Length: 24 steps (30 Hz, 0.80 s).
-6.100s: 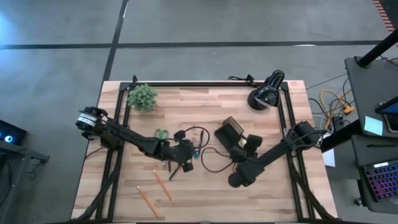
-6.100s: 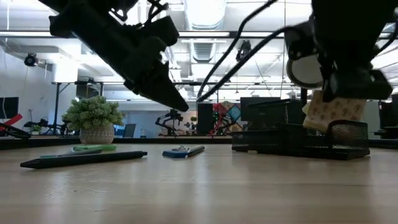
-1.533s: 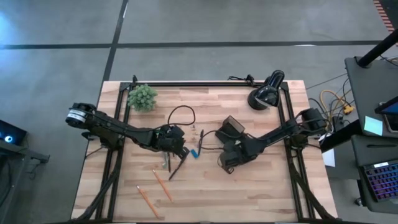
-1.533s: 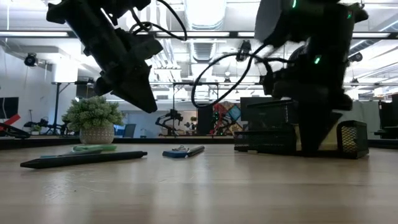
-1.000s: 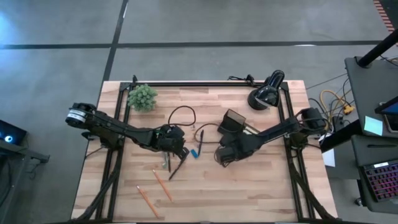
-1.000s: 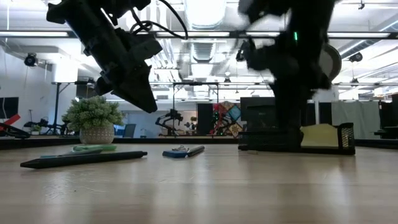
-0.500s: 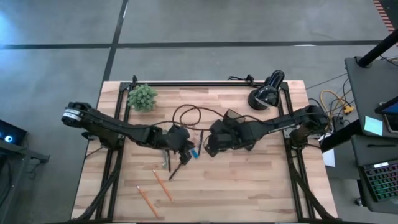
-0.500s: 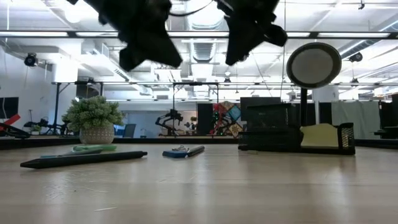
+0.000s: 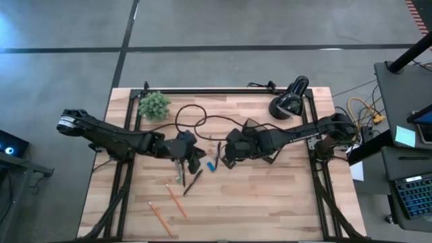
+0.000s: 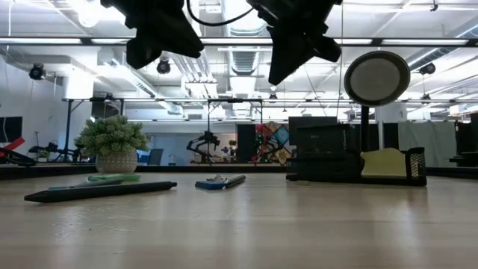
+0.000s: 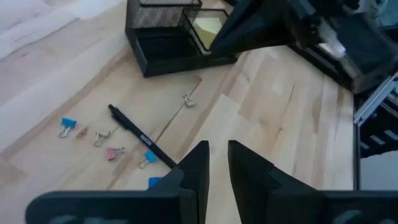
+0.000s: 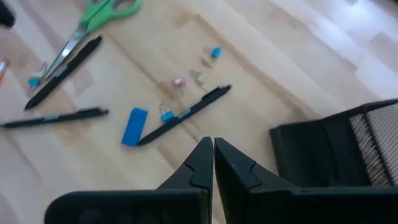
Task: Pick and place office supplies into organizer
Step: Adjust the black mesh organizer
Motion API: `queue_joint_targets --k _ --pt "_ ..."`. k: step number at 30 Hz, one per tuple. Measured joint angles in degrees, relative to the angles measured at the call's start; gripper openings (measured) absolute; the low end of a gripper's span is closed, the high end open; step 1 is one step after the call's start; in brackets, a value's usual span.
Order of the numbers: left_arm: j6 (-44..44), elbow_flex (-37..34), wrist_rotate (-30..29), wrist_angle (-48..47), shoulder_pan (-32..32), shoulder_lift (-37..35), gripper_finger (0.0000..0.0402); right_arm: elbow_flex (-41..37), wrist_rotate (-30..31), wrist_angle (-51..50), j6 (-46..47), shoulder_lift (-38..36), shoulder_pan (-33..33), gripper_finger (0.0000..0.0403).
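My left gripper (image 9: pixel 194 160) hangs high over the middle of the table, its fingers a narrow gap apart with nothing between them (image 11: pixel 217 157). My right gripper (image 9: pixel 226 160) hangs close beside it, shut and empty (image 12: pixel 212 146). Below them lie a small blue piece (image 12: pixel 134 126), dark pens (image 12: pixel 186 115), green-handled scissors (image 12: pixel 99 18) and small clips (image 11: pixel 68 124). Two orange pencils (image 9: pixel 177 201) lie nearer the front edge. The black organizer (image 10: pixel 351 161) stands right of centre with a yellow sticky-note pad (image 10: pixel 381 163) in it.
A black round-headed desk lamp (image 9: pixel 290 98) stands at the far right and a green plant (image 9: pixel 155 104) at the far left. Loose cables (image 9: pixel 192 118) arch over the middle. Bare wood shows at the front right (image 9: pixel 270 202).
Both grippers have risen well clear of the table. My right gripper has come away from the organizer toward the table's left, and is now shut. My left gripper has tipped up toward level as it rose. The sticky-note pad is now in the organizer; the pens, pencils and clips lie as before.
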Motion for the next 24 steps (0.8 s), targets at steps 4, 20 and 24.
queue_joint_targets --k 4,20,24 --pt "0.0 0.0 0.36 0.11 0.0 -0.2 0.0044 -0.02 -0.22 -4.9 5.59 0.0 -2.3 0.0009" --pt "6.0 -0.23 6.19 1.09 0.2 -0.17 0.0044 -2.82 -3.99 -10.83 10.39 0.52 -15.44 0.0009" --pt "6.27 -0.91 6.21 0.87 0.2 -0.13 0.0044 -3.18 -7.5 -7.47 8.29 0.52 -15.31 0.0009"
